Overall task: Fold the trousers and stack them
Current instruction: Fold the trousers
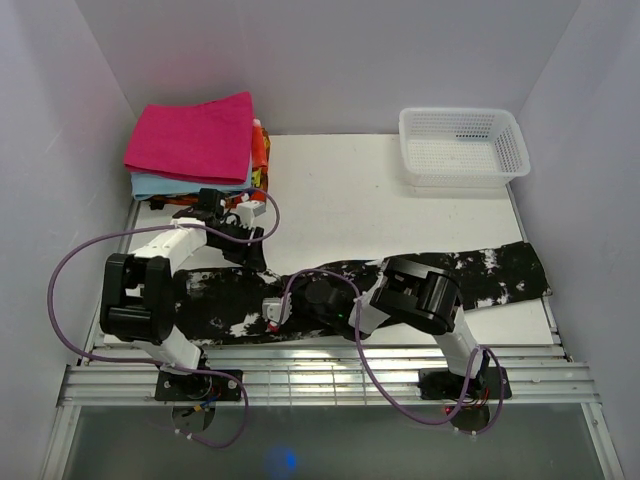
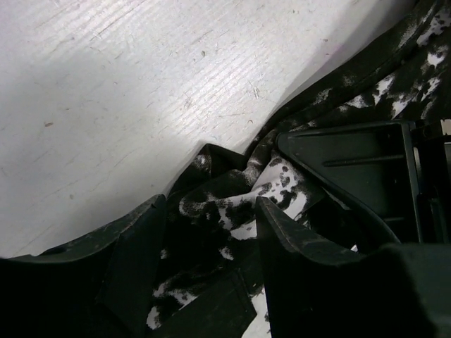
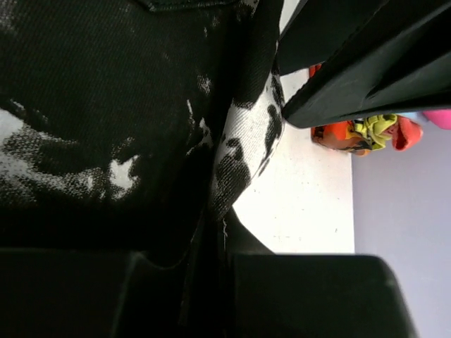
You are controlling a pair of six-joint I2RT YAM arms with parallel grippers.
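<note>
While the right end effector (image 3: 208, 282) pinches a fold of the trousers (image 1: 480, 275) mid-length, seemingly anchoring them, the left end effector (image 2: 211, 243) straddles their bunched far edge at nine o'clock, jaws spread, not gripping. Trousers span the near surface (image 1: 380, 200); open room lies toward twelve, cloth stack (image 1: 195, 140) at eleven.

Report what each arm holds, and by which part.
Right gripper: jaws shut on a pinched-up fold of the trousers, in their left half. Left gripper: jaws open astride their far edge, nothing clamped.
</note>
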